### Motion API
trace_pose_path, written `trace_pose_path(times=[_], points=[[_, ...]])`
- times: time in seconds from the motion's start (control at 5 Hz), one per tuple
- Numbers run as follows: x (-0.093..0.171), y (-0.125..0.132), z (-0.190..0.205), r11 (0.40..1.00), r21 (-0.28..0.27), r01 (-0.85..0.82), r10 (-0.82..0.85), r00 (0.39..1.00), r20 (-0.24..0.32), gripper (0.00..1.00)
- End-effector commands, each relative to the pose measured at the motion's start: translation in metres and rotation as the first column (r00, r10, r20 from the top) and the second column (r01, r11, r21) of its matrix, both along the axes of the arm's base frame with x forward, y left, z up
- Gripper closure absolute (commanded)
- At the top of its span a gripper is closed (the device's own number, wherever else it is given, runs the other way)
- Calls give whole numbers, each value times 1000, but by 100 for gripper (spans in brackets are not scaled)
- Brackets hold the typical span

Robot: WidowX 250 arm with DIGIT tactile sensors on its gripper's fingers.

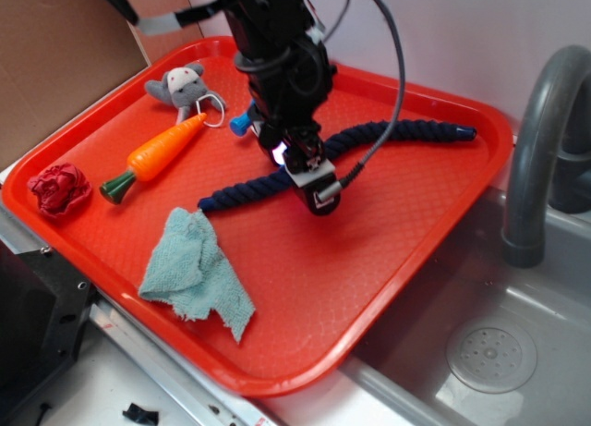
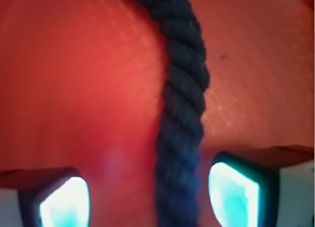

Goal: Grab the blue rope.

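Pincer is spread, one finger each side of the rope, not yet clamped. Rope's long axis is seen running straight through the gap, crossing the closing line. Rope lies mid-tray, stretching toward the tray's far right corner.

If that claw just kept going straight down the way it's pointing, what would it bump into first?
Most likely the blue rope. In the wrist view it runs between the two fingers of the open gripper; the red tray lies just beneath. How much gap remains is unclear.
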State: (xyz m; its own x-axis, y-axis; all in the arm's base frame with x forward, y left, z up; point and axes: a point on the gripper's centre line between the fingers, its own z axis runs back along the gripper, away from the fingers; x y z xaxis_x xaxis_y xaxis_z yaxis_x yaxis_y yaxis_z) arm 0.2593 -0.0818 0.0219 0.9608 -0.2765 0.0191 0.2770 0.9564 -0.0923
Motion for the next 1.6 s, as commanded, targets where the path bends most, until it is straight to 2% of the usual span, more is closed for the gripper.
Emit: trace_pose_path(times=[0.0,0.4,0.6,0.8,1.0,1.2,1.4], points=[[16,-3,-5,999,15,28,-29,999,38,100],[15,-5,-12,999,21,41,-41,999,22,100],[15,5,7,996,86,-19,23,998,-50,100],[6,10,58,973,185,-135,142,990,-26,100],[-4,10,87,967,171,-189,189,982,14,100],[-32,12,137,955,116,-272,264,961,75,100],[-54,24,168,939,26,-344,341,937,77,100]])
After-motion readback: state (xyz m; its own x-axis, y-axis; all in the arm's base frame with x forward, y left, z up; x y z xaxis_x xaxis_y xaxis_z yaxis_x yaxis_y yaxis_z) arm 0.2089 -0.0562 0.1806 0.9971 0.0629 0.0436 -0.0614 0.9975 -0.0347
